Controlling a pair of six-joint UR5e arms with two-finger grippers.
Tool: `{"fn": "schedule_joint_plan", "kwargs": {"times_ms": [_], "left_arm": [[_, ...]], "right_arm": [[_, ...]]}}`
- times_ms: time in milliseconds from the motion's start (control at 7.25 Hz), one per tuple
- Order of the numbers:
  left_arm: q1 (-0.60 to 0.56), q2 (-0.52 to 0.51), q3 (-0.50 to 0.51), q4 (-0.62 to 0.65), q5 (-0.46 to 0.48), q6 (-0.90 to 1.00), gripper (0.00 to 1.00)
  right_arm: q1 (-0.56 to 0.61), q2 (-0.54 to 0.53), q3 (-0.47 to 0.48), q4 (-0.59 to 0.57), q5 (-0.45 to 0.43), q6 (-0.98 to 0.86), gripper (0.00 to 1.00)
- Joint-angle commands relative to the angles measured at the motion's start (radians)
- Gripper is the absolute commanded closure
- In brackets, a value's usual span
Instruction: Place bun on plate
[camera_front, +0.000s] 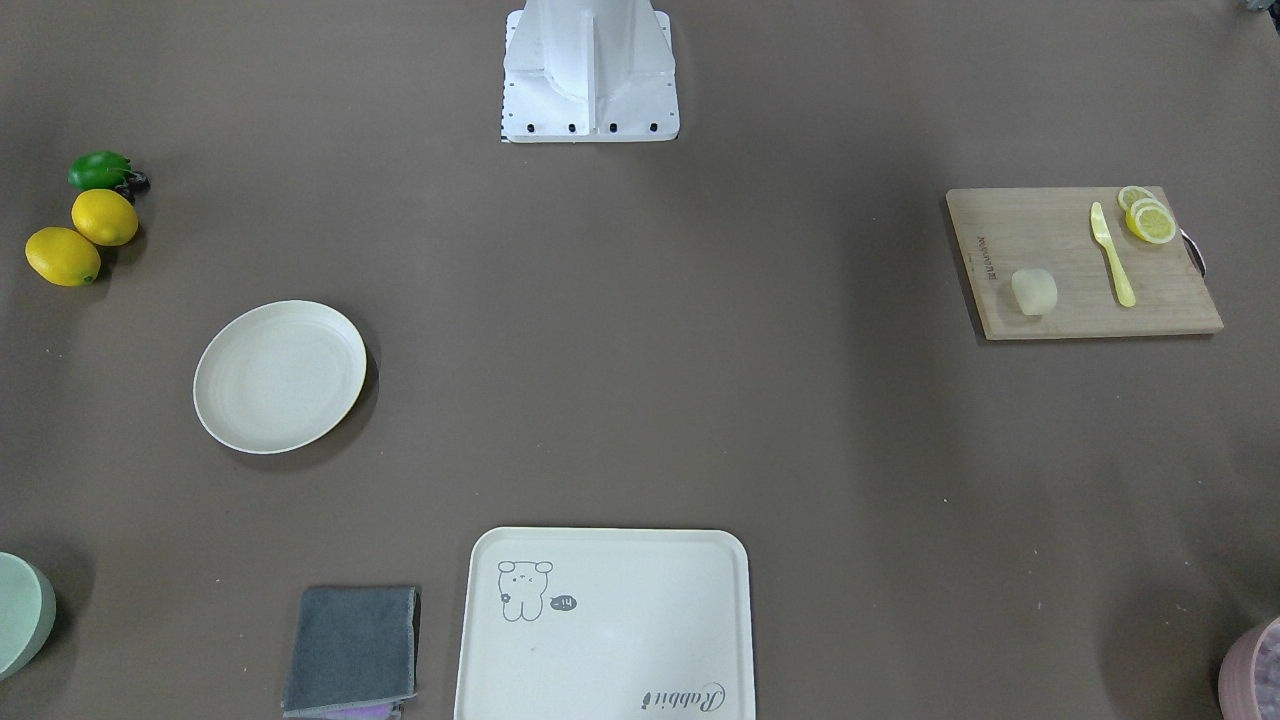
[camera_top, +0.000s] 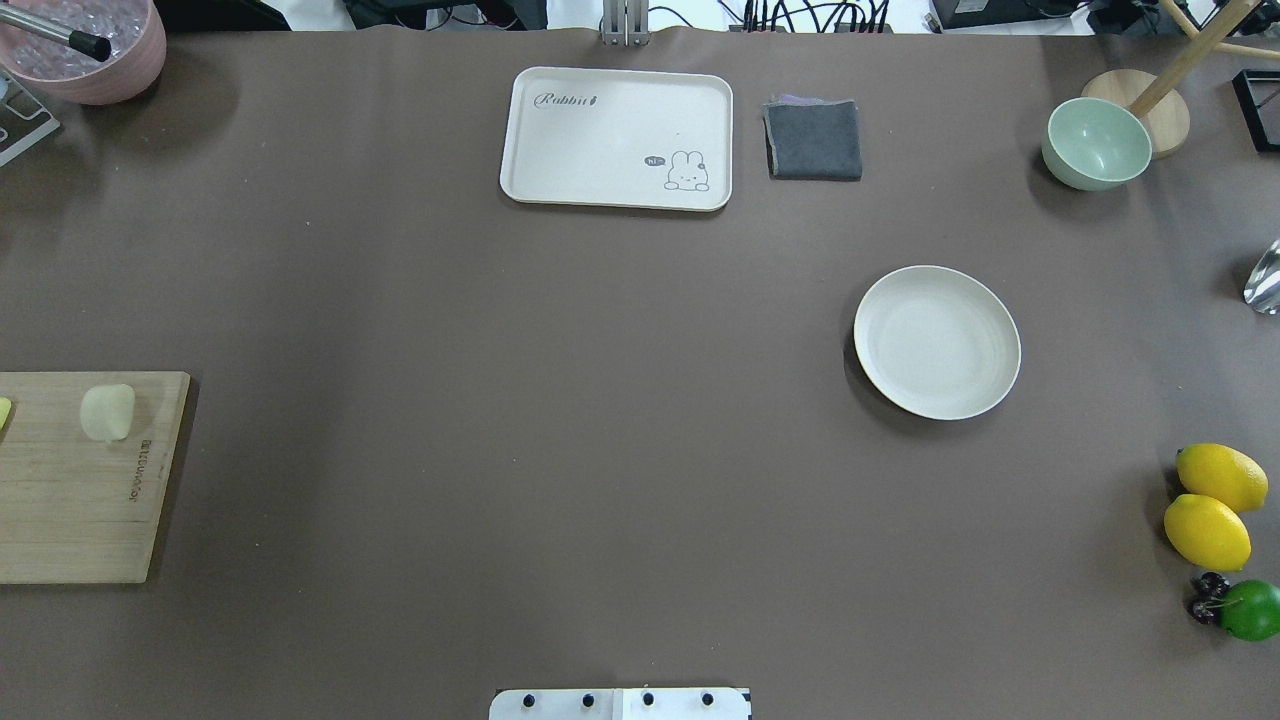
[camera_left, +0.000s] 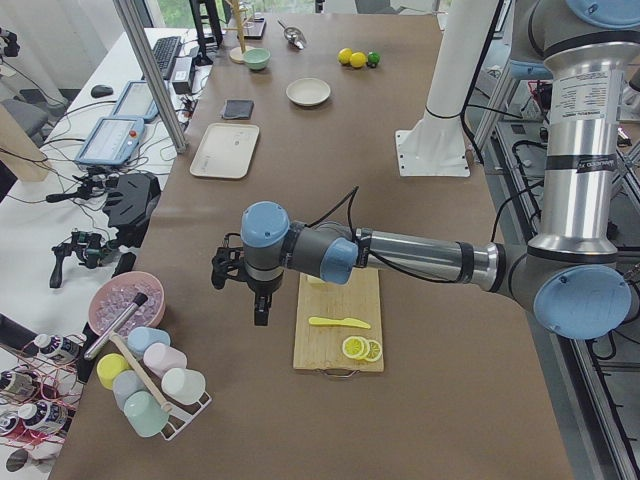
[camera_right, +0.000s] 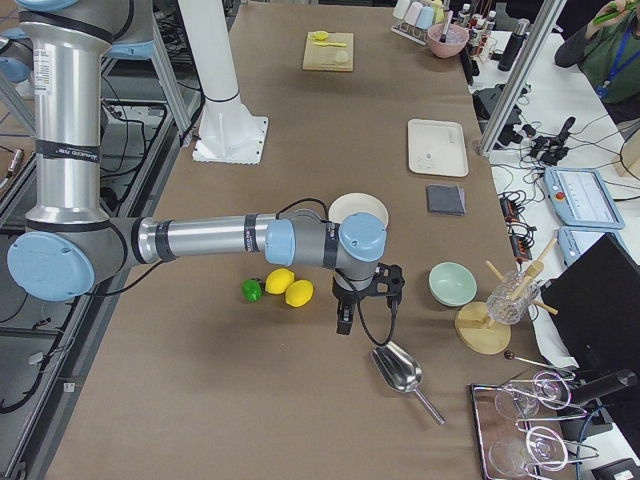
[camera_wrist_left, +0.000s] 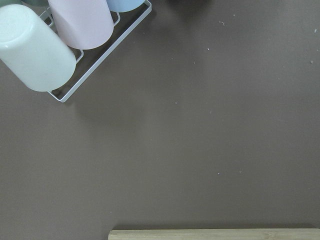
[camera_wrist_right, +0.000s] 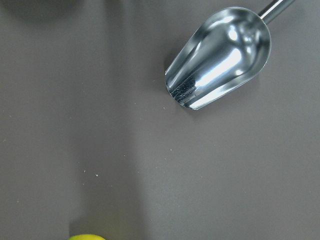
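The bun (camera_front: 1034, 291) (camera_top: 107, 411), small and pale cream, lies on a wooden cutting board (camera_front: 1085, 262) on my left side of the table. The plate (camera_front: 280, 377) (camera_top: 937, 342), round, off-white and holding nothing, sits far off on my right side. My left gripper (camera_left: 261, 318) shows only in the exterior left view, hanging above the table beside the board, on the side nearer the cup rack. My right gripper (camera_right: 343, 325) shows only in the exterior right view, above the table past two lemons (camera_right: 290, 288). I cannot tell whether either is open or shut.
A yellow knife (camera_front: 1112, 255) and lemon slices (camera_front: 1148, 218) share the board. A cream tray (camera_front: 604, 625) and grey cloth (camera_front: 352, 648) lie at the far edge. A green bowl (camera_top: 1096, 143), metal scoop (camera_wrist_right: 220, 55), cup rack (camera_wrist_left: 60, 35) and pink bowl (camera_top: 90, 50) stand at the table's ends.
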Motion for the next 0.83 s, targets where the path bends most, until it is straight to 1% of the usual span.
{"fn": "schedule_joint_plan", "kwargs": {"times_ms": [0, 552, 690], "left_arm": [[0.002, 0.001, 0.005, 0.0, 0.002, -0.004, 0.02], [0.008, -0.01, 0.0, -0.002, 0.0, -0.004, 0.02], [0.008, -0.014, 0.001, -0.002, 0.012, -0.001, 0.02]], "right_arm": [[0.0, -0.007, 0.003, 0.0, 0.001, 0.001, 0.0], [0.0, 0.003, 0.001, 0.0, 0.001, 0.001, 0.0], [0.0, 0.003, 0.004, 0.0, 0.001, 0.001, 0.0]]}}
